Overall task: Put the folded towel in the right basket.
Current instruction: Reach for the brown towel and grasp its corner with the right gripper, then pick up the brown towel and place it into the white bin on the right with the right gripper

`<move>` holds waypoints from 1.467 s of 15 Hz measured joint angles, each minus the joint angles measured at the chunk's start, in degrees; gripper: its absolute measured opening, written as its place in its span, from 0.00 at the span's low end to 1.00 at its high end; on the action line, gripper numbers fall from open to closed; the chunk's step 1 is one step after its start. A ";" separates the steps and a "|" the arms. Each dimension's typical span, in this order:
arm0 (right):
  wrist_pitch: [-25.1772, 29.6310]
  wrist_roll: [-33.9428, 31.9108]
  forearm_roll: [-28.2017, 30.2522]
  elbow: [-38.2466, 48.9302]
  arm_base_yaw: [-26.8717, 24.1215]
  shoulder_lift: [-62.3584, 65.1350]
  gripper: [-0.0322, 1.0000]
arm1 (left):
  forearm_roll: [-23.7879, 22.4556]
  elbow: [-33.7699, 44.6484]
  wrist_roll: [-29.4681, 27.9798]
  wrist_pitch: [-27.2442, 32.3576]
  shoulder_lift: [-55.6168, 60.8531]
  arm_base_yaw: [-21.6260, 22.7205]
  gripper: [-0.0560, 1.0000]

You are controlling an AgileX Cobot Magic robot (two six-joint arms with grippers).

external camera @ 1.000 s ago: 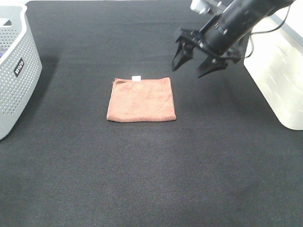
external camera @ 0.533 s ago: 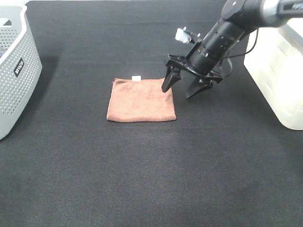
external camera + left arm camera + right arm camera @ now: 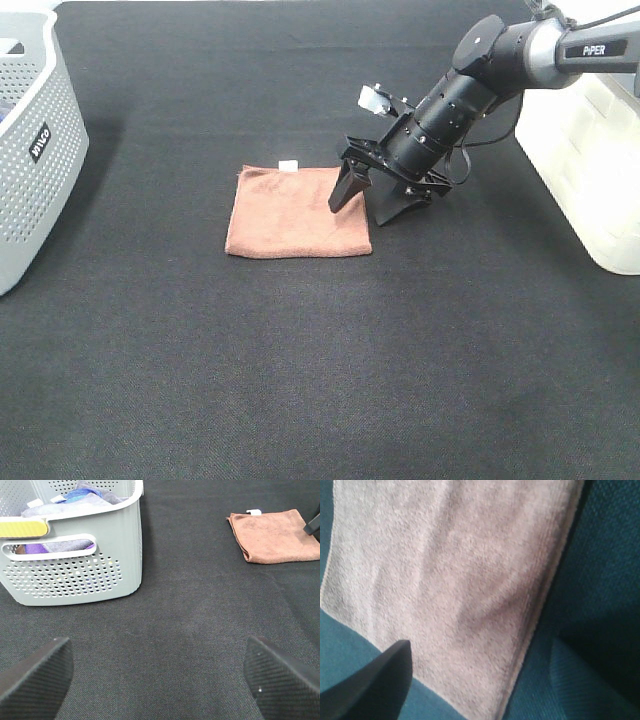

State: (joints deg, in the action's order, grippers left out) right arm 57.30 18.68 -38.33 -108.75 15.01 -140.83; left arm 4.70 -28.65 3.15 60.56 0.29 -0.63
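The folded towel (image 3: 298,210) lies flat on the black table, rust-brown, with a small white tag (image 3: 288,165) on its far edge. It also shows in the left wrist view (image 3: 274,534) and fills the right wrist view (image 3: 450,580). My right gripper (image 3: 362,205) is open and low over the towel's right edge, one finger over the cloth, the other over the bare table beside it. The right basket (image 3: 590,150) is white and stands at the right edge. My left gripper (image 3: 160,672) is open and empty, high over bare table.
A grey perforated basket (image 3: 30,150) with a black label stands at the left edge; it holds several cloths in the left wrist view (image 3: 70,555). The black tabletop (image 3: 320,360) spreads in front of the towel.
My right gripper has come down and leftward from above the table to the towel's right edge, staying open. The towel has not moved.
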 joint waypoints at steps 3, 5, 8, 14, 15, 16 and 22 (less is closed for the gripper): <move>-1.09 0.97 -2.69 -0.29 0.00 -0.74 0.72 | 0.00 0.00 0.00 0.00 0.00 0.00 0.88; -1.09 2.06 -4.98 -0.34 0.00 -1.20 0.70 | 0.00 0.00 0.00 0.00 0.00 0.00 0.88; -1.55 4.24 -9.80 -0.40 0.00 -2.64 0.55 | 0.00 0.00 0.00 0.00 0.00 0.00 0.88; -1.95 6.02 -11.69 -0.40 0.00 -3.04 0.03 | 0.00 0.00 0.00 0.00 0.00 0.00 0.88; -1.95 6.02 -11.69 -0.40 0.00 -3.04 0.03 | 0.00 0.00 0.00 0.00 0.00 0.00 0.88; -1.89 6.02 -11.69 -0.34 0.00 -2.98 0.03 | 0.00 0.00 0.00 0.00 0.00 0.00 0.88; 0.29 6.02 -8.71 -0.34 0.00 5.73 0.03 | 0.00 0.00 0.00 0.00 0.00 0.00 0.88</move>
State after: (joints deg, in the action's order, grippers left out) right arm 57.58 24.69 -47.04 -109.09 15.01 -135.10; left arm 4.70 -28.65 3.15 60.56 0.29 -0.63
